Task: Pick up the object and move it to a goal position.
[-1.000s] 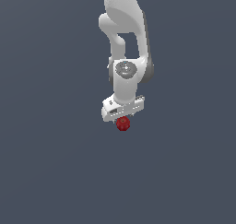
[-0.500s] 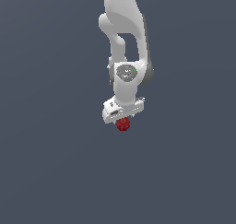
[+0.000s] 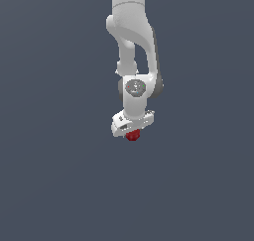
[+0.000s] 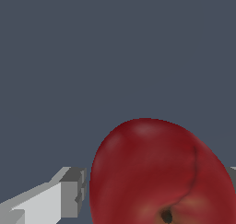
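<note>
One white robot arm (image 3: 133, 51). One tool (image 3: 132, 132) with two fingers (image 4: 64, 195), second barely visible at frame edge. One dark red apple (image 4: 159, 174). One plain grey backdrop.

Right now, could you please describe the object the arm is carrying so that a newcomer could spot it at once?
Follow the white robot arm down the middle of the exterior view to the gripper at its lower end. Tucked just beneath it, between the fingers, sits the object: a small, roundish, dark red apple-like lump with a dimple. It is the only coloured thing against the plain grey-blue background.
</note>
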`<state>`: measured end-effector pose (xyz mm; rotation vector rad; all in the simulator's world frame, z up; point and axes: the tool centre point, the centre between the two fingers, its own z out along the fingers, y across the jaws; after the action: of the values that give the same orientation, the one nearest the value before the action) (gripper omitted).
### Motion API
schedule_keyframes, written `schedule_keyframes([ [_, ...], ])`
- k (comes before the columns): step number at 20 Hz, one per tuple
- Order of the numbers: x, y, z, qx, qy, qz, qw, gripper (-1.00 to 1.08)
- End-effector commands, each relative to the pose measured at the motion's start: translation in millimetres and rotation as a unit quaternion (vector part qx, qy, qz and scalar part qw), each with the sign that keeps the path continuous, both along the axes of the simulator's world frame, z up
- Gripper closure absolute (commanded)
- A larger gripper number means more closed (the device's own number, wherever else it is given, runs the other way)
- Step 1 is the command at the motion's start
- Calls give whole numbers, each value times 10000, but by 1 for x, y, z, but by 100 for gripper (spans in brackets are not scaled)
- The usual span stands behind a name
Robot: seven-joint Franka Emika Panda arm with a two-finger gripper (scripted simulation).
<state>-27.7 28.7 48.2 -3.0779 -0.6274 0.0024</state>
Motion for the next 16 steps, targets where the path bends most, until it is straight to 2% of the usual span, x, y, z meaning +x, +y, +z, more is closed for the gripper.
schedule_keyframes([
  [1, 1, 0, -2, 0, -7, 1, 10000, -92],
  [2, 1, 0, -2, 0, -7, 1, 10000, 108],
  [16, 0, 0, 3, -3, -10, -4, 10000, 108],
])
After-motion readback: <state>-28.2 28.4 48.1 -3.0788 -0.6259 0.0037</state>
